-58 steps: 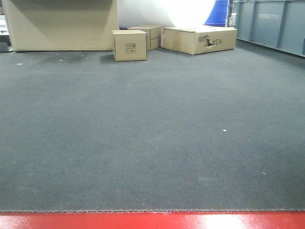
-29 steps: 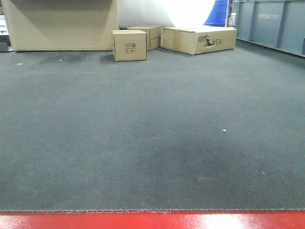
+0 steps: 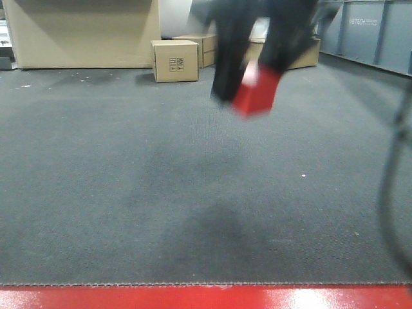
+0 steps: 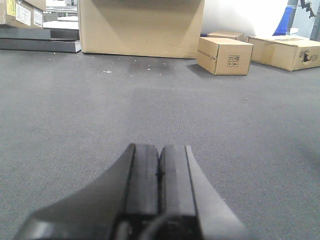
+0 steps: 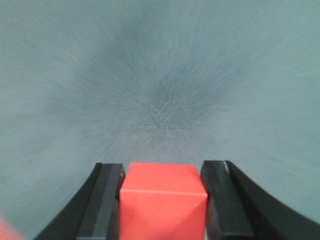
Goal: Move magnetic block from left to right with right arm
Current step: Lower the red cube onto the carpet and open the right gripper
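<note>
The magnetic block (image 3: 256, 91) is a bright red cube held in the air above the grey carpet, blurred by motion, in the upper middle of the front view. My right gripper (image 3: 252, 84) is shut on it, one black finger on each side. In the right wrist view the magnetic block (image 5: 163, 202) fills the gap between the two black fingers (image 5: 106, 200), with blurred carpet beyond. My left gripper (image 4: 159, 155) is shut with nothing in it, well above the carpet.
Brown cardboard boxes stand at the back: a small one (image 3: 174, 60), a long one (image 3: 302, 55) and a big one (image 3: 84, 32). A grey-blue wall (image 3: 376, 35) runs along the right. A red strip (image 3: 206, 297) edges the carpet in front. A black cable (image 3: 393, 187) hangs at right.
The right arm has swung into the front view from above, carrying the red block; earlier frames showed only bare carpet. A shadow now lies on the carpet below it.
</note>
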Controlling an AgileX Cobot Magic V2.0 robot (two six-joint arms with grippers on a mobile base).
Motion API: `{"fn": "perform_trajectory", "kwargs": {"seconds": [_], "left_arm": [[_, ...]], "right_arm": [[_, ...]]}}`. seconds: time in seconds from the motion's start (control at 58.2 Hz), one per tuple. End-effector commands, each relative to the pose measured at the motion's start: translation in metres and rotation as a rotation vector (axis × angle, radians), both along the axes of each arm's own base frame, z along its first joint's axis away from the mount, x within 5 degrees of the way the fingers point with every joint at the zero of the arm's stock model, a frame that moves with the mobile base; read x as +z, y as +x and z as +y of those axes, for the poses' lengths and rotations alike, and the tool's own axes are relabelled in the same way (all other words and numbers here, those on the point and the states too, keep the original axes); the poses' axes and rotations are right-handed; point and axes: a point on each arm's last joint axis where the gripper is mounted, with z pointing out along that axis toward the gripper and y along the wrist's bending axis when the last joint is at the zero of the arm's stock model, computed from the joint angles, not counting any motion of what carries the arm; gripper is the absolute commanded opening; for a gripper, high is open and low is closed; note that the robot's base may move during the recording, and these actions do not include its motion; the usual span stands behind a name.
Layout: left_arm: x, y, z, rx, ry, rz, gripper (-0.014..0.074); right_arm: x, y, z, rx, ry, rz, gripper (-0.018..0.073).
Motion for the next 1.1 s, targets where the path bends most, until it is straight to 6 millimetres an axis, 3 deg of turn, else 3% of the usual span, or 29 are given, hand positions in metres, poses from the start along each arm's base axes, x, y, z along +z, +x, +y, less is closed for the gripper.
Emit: {"fn": "perform_trajectory", "kwargs": {"seconds": [0.0,0.189,0.378,0.635,0.721,0.858,1.082], "left_arm": [[0.005,-0.001,0.001,0.006,-0.016,-0.085,-0.0126],[0.005,-0.001,0.001,0.006,-0.016,-0.085,-0.0126],[0.005,-0.001,0.001,0.006,-0.016,-0.085,-0.0126],[0.005,-0.001,0.001,0.006,-0.016,-0.085,-0.0126],[0.005,-0.001,0.001,0.006,-0.016,-0.085,-0.0126],[0.005,-0.001,0.001,0.006,-0.016,-0.085,-0.0126],[0.005,-0.001,0.001,0.006,-0.016,-0.085,-0.0126]], "right_arm": [[0.007,0.011,0.007,-0.01,0.054,-0.064,0.0229],[-0.027,0.023,0.015,-0.013,0.018,-0.01,0.0229],[-0.033,0.025,0.016,-0.013,0.009,0.003,0.0262],[-0.024,0.022,0.014,-0.018,0.018,-0.006,0.065],[-0.013,0.019,0.012,-0.036,0.046,-0.028,0.0622],[0.024,0.007,0.003,-0.052,0.114,-0.107,0.0517],[0.084,-0.04,-0.028,-0.05,0.222,-0.259,0.019]]}}
